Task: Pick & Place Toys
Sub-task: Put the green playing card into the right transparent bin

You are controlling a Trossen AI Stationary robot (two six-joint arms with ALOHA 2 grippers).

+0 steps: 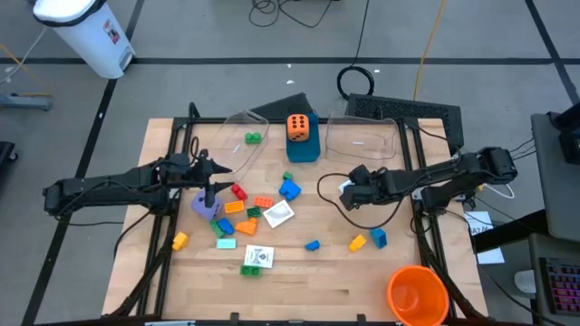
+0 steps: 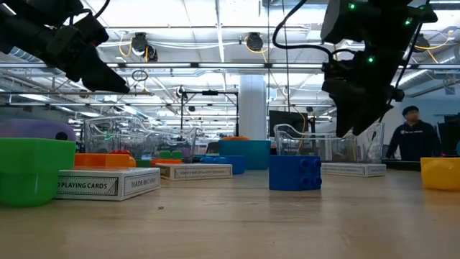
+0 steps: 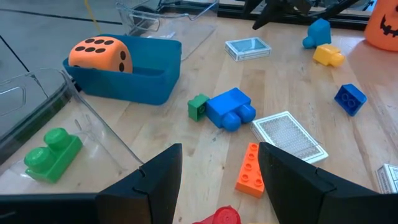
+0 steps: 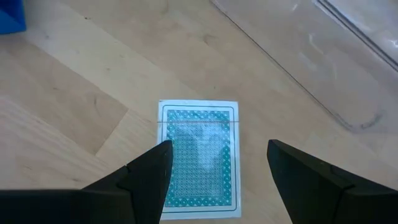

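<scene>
The right gripper [image 4: 214, 171] hovered, jaws spread and empty, directly over a card pack [image 4: 199, 158] lying flat on the surface beside a clear tub [image 1: 362, 138], needing descent and closing; the left gripper [image 3: 217, 180], jaws spread, waited above scattered bricks

Two clear tubs [image 1: 237, 138], one blue box [image 1: 303, 149], one orange cup [image 1: 417, 294].

My light wooden table [image 1: 299, 281] carries a scatter of small plastic bricks [image 1: 288, 189] — red, orange, yellow, green, blue — among white card packs [image 1: 257, 258], a purple die [image 1: 205, 205], two clear plastic tubs [image 1: 362, 138], a blue box [image 1: 303, 149] and a big orange cup [image 1: 417, 295].
</scene>
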